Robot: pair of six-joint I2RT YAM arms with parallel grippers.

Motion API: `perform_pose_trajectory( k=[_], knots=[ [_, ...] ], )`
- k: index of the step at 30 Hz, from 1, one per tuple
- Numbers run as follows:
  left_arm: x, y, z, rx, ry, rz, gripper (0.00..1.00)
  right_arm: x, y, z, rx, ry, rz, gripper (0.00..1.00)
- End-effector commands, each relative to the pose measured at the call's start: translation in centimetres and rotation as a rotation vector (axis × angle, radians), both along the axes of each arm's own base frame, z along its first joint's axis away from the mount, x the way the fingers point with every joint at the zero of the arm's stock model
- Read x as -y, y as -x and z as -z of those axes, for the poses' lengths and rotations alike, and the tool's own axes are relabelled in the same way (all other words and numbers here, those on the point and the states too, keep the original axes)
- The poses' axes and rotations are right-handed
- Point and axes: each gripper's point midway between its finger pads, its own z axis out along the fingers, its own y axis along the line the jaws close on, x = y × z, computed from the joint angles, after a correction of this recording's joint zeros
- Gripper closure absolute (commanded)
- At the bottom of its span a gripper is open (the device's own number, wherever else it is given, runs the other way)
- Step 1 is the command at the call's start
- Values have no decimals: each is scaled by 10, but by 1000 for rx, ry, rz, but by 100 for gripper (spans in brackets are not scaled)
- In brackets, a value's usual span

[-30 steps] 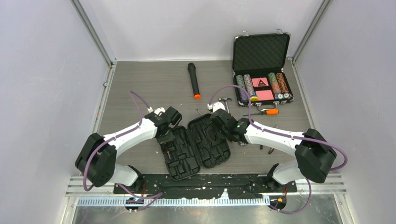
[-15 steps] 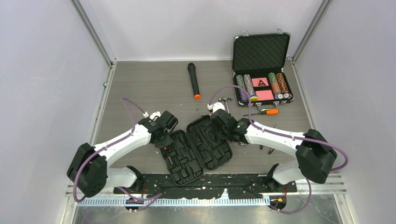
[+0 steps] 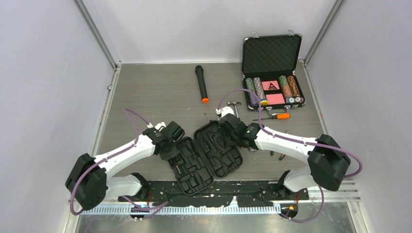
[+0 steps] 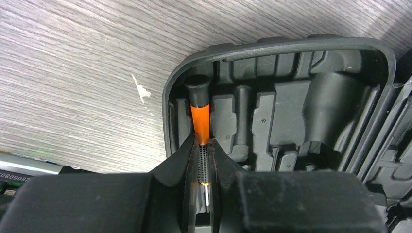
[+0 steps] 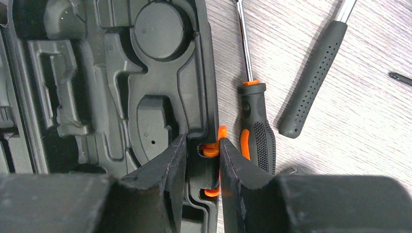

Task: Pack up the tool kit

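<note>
The black tool kit case [image 3: 206,156] lies open in front of the arms, its moulded slots facing up. My left gripper [image 3: 169,147] is shut on a small orange-black screwdriver [image 4: 200,114] and holds it over a slot at the left edge of the case's left half [image 4: 291,97]. My right gripper [image 5: 201,141] is shut on the far rim of the right half at the orange latch [image 5: 210,148]. An orange-black screwdriver [image 5: 256,131] and the hammer's grey handle [image 5: 313,77] lie on the table just beside that rim.
A black microphone with an orange end [image 3: 201,83] lies at the back middle. An open poker chip case [image 3: 272,73] stands at the back right. Another orange screwdriver [image 3: 275,116] lies in front of it. The hammer head [image 3: 235,104] shows behind my right gripper.
My left arm has drawn back toward the near edge with the screwdriver, from the case's far left corner to its left edge. The right gripper has stayed on the latch.
</note>
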Motion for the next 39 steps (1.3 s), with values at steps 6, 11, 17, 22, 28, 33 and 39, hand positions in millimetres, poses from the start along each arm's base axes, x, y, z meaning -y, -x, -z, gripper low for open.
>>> perform_pose_trajectory(
  k=[6,11,17,22,28,33,39],
  knots=[
    [5,11,16,-55,14,-10,100,-16,-6,-26,48,-92,2,73],
    [11,7,35,-107,17,18,100,-13,-5,-23,46,-88,13,74],
    [7,-55,31,-85,17,50,100,-4,-6,-24,62,-87,50,76],
    [-1,-98,14,-16,-27,89,100,-2,1,-22,42,-119,69,76],
    [-9,-123,13,0,-32,111,100,-19,8,-25,-3,-236,79,74],
    [-9,-121,6,36,-9,121,95,-28,7,-35,-3,-299,90,71],
    [-15,-117,-22,121,-2,124,80,-28,3,-40,12,-305,111,70]
  ],
)
